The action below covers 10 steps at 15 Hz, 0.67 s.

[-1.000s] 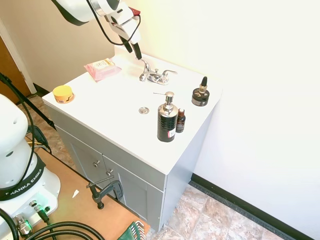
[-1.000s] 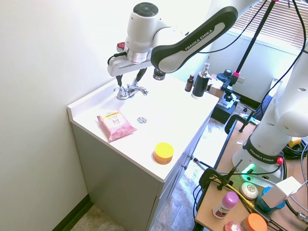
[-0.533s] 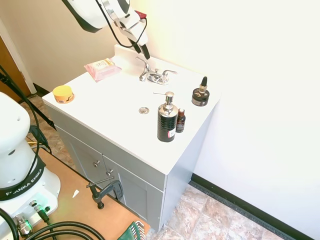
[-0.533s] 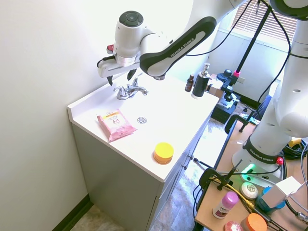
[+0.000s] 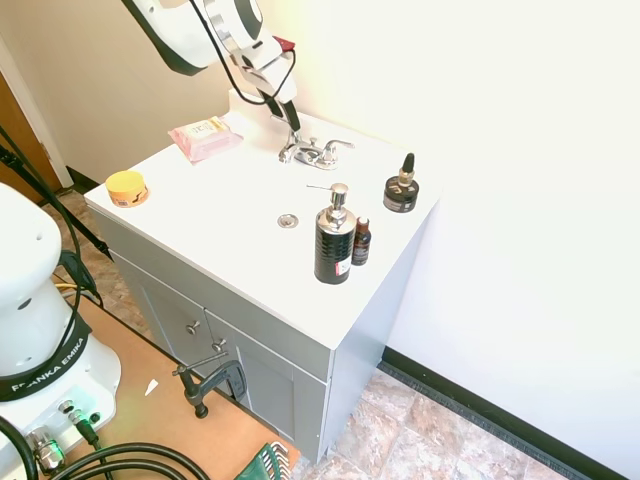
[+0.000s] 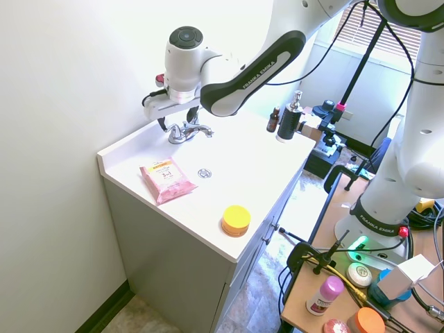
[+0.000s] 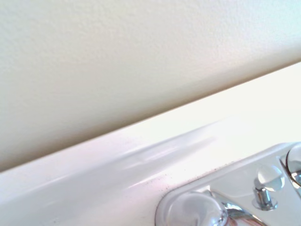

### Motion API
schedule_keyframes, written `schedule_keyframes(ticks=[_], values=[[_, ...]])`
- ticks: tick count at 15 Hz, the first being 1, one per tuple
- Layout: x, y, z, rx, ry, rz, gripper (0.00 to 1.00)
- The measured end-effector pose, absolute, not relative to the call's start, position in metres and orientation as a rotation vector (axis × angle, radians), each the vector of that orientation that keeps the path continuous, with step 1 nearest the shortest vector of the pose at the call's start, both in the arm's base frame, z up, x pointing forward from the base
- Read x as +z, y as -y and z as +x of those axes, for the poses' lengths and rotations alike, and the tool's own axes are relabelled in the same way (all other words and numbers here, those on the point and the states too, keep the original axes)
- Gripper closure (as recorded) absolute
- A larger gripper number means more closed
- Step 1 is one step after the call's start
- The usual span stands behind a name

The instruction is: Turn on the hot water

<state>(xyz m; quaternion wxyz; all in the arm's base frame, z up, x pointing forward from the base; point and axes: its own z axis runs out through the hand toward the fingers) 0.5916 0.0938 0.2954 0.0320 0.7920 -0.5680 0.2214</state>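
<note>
While the black two-finger gripper point(image 5: 293, 123) hangs at the back of the small shiny chrome faucet point(image 5: 310, 152), close to the wall, its fingers appear slightly parted with nothing between them, though they are too small to be sure. The slim hot-water lever point(image 5: 289, 133), the camera-left of the 2, rises just beside the fingertips, at the faucet's end nearer the pink wipes packet point(image 5: 204, 138); contact cannot be told. Its long axis tilts up and back. The matching right-hand lever point(image 5: 336, 146) lies beyond the spout.
</note>
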Motion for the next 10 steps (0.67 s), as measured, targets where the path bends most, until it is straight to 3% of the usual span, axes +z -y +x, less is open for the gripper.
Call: schedule_keyframes(ticks=[10], values=[[0.289,-0.08,0.578,0.605,1.693,2.356,0.0]])
